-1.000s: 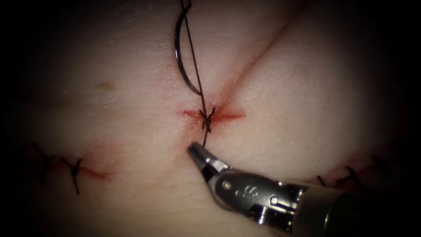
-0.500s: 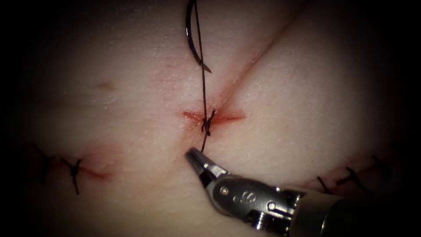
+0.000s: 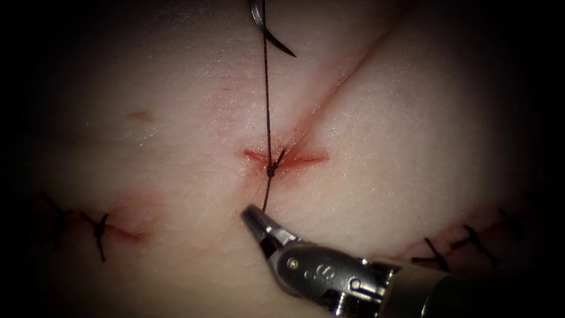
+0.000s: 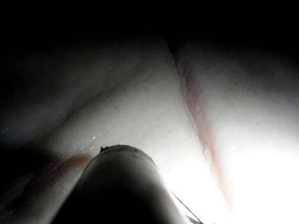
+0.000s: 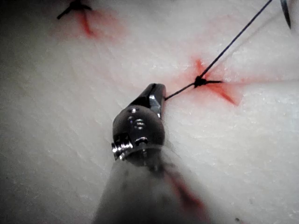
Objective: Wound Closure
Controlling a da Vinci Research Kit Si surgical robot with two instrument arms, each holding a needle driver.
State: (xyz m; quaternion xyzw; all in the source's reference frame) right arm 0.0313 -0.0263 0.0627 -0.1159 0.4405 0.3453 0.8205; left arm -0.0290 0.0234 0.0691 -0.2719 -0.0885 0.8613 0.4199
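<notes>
My right gripper (image 3: pixel 252 215), lower centre, was clamped on the thread (image 3: pixel 266 100), which ran straight up through the knot (image 3: pixel 271 171) to the needle (image 3: pixel 272 36), clear of the tissue (image 3: pixel 176 118) at top centre.

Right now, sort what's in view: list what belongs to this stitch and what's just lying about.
In the job:
- right gripper, shut on the thread's short end
- thread, running taut up from the knot
- needle, hanging clear of the tissue
- cut

Lying about:
- finished stitch, left
- finished stitches, right
</notes>
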